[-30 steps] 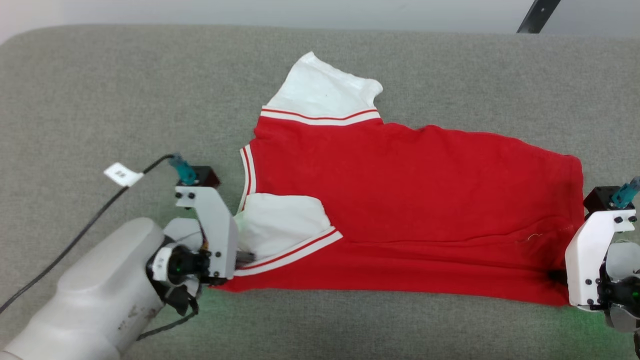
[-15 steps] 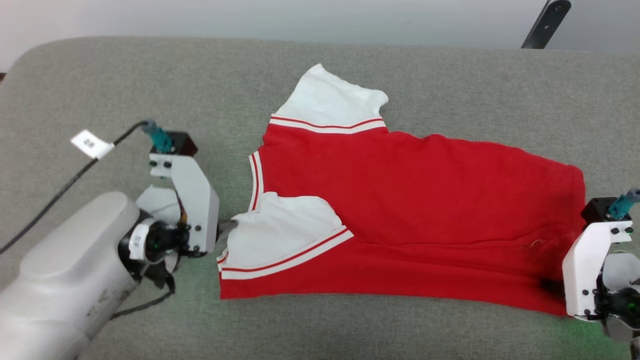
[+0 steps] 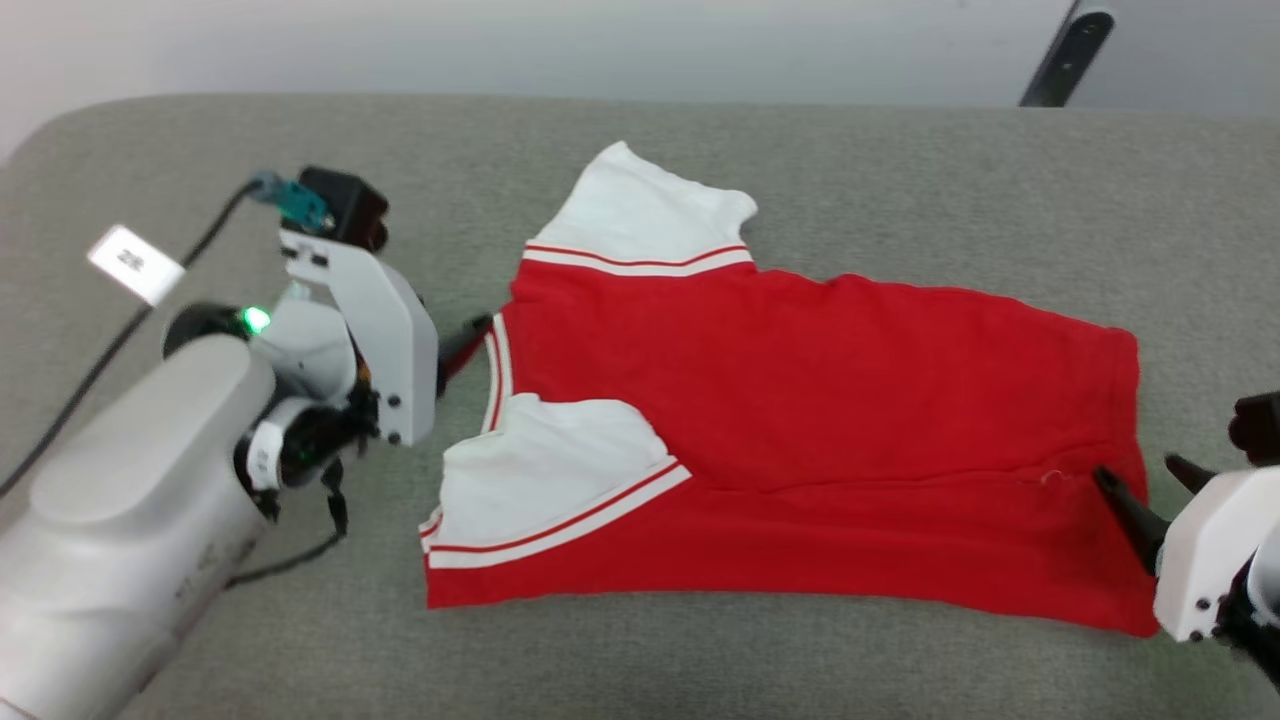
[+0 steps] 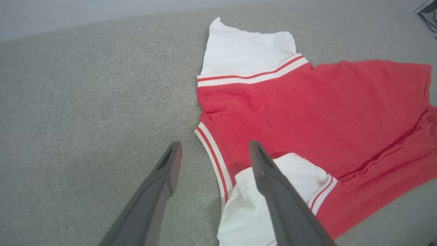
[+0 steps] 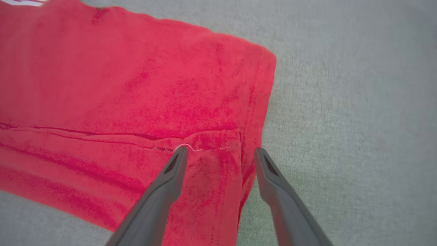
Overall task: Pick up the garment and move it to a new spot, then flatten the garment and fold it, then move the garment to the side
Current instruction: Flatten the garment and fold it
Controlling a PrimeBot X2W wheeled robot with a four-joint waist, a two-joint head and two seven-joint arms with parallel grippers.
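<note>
Garment (image 3: pixel 800 400) is lying half-folded on the grey counter (image 3: pixel 700 140), a cable (image 3: pixel 70 400) trailing beside it. Left claw (image 4: pixel 215 145) is gaping empty at the collar (image 4: pixel 209 150); right claw (image 5: pixel 221 150) is gaping empty over the hem (image 5: pixel 259 102).

1. One garment (image 3: pixel 800 380) is counted, on one grey worktop (image 3: pixel 900 180).
2. Two white sleeve ends are counted on it: one at its 11 o'clock (image 3: pixel 645 205), one at its 8 o'clock (image 3: pixel 545 470).
3. Two end effectors are counted: the left end effector (image 4: pixel 215 146) at 9 o'clock, the right end effector (image 5: pixel 221 152) at 3 o'clock. Two dark fingers (image 4: pixel 273 191) are seen on each.
4. One white tag (image 3: pixel 135 262) is counted at 10 o'clock, and one green light (image 3: pixel 257 320) beside it.
5. One dark bar (image 3: pixel 1060 55) is counted at 1 o'clock.
</note>
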